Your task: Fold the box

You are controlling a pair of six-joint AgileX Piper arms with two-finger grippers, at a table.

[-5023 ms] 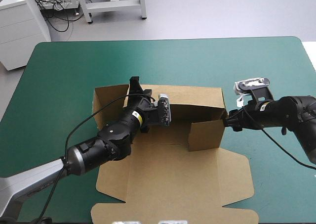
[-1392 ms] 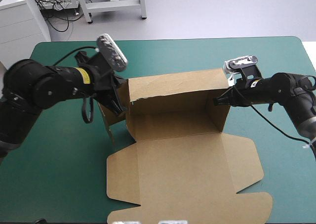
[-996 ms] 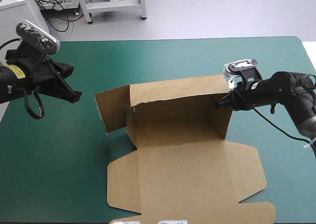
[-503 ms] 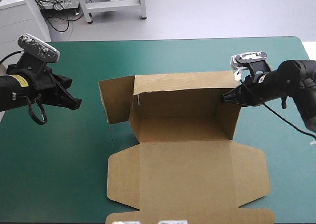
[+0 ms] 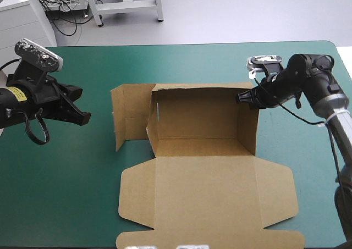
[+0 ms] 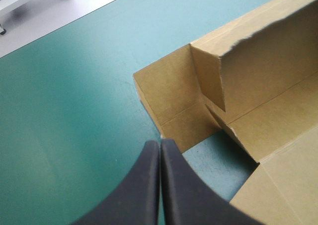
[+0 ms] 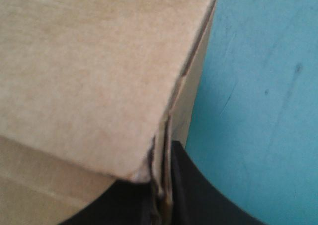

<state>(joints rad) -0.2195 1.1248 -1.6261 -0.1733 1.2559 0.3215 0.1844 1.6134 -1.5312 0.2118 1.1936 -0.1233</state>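
Note:
The brown box (image 5: 203, 117) stands in the middle of the table. Its back wall and right wall are raised, and its lid (image 5: 209, 199) lies flat toward the front. The left side flap (image 5: 129, 114) stands upright, swung outward. My right gripper (image 5: 240, 98) is shut on the box at the top of the back right corner. The right wrist view shows the board edge (image 7: 166, 135) pinched in the right gripper (image 7: 162, 185). My left gripper (image 5: 85, 119) is shut and empty, hovering left of the box. In the left wrist view the left gripper (image 6: 160, 145) points at the flap (image 6: 169, 101).
Teal-green cover (image 5: 66, 177) surrounds the box on all sides. The lid's front tab (image 5: 209, 239) reaches close to the table's near edge. The table's far edge (image 5: 187, 44) runs well behind the box.
My left gripper has let go of the box's left side and drawn back to the left. The right gripper has swung its corner, squaring the box to the table.

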